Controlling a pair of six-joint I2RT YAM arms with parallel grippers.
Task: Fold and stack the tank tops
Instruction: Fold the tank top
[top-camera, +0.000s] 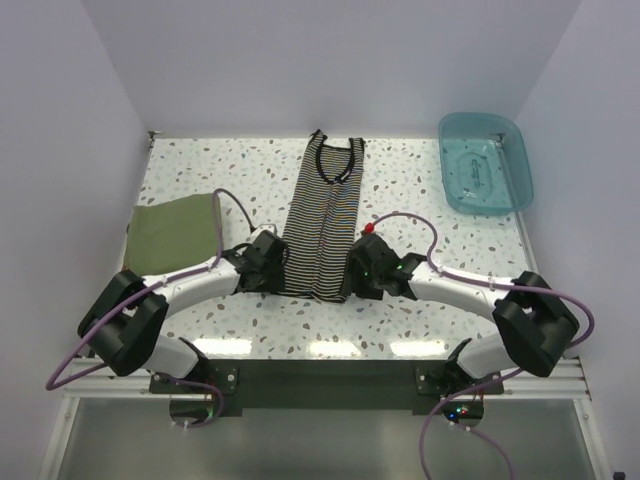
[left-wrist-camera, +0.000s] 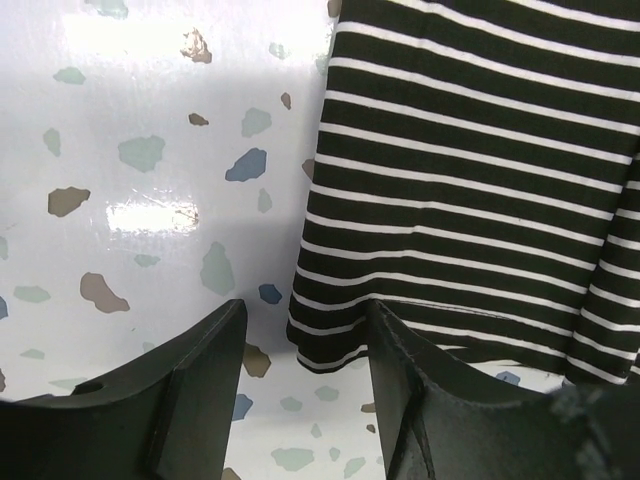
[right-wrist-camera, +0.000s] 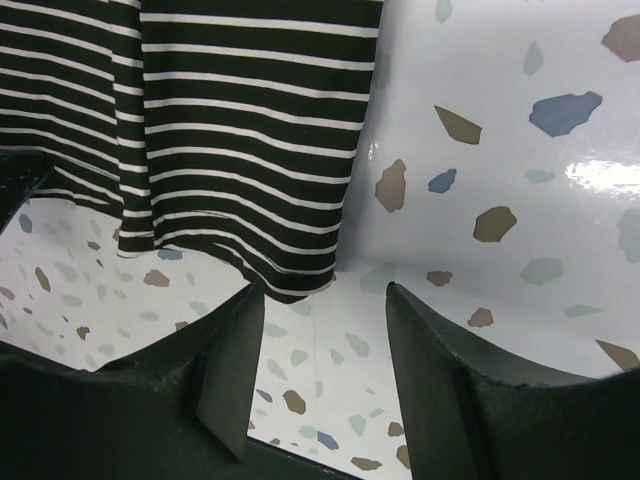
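Bright, even overhead light; white glare gleams on the glossy bench (left-wrist-camera: 150, 215), a soft grey shadow hugs the striped tank top (left-wrist-camera: 470, 180), all sharp.

Looks like a robot lab or test cell, not a home. The bench (top-camera: 420, 190) has a speckled terrazzo-type top, and plain white walls (top-camera: 330, 70) close it on 3 sides, w/ strong lamp glare on the surface. The left arm (top-camera: 185, 285) and right arm (top-camera: 460, 285) are bolted to a dark base plate (top-camera: 320, 380) at the near edge, w/ purple cables (top-camera: 75, 360) hanging loose. Household things are few: a striped tank top (top-camera: 320, 220), an olive-green tank top (top-camera: 175, 238), a clear teal bin (top-camera: 522, 160).
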